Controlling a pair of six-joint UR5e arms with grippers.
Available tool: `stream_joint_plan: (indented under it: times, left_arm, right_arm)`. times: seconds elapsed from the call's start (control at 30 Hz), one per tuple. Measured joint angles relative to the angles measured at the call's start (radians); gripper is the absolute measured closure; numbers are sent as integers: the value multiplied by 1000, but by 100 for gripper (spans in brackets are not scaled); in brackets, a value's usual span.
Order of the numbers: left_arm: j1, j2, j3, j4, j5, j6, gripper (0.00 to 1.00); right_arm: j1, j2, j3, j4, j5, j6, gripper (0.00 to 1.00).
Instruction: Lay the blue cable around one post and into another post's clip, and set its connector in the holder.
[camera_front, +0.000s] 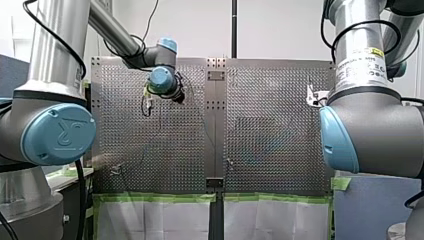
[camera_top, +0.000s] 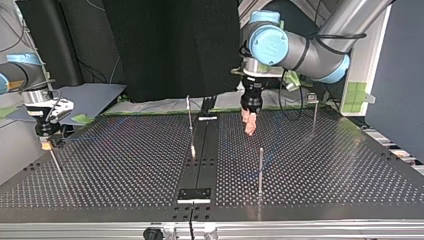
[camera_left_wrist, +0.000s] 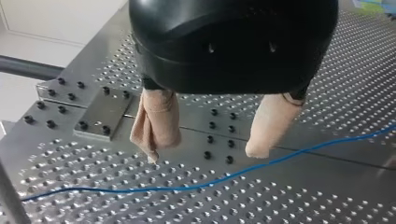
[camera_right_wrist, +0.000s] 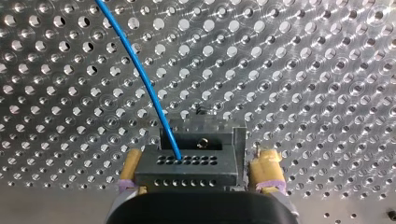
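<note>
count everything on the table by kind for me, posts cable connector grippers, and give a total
posts: 4
blue cable: 1
connector: 1
grippers: 2, my left gripper and my right gripper
total: 8

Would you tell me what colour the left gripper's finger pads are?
Beige; the pads of the left gripper show best in the left wrist view.

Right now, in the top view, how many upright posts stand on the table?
4: back post by the view's middle, near post right of it, far-right post. A thin rod under my right gripper is the fourth.
</note>
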Motion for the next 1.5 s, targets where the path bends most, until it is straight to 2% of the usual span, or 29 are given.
stream_joint_plan:
  times: [1.5]
  left_arm:
    - [2, -1, -425, 425, -4, 4, 0]
  right_arm:
    - [0, 0, 0, 0, 0, 0, 0]
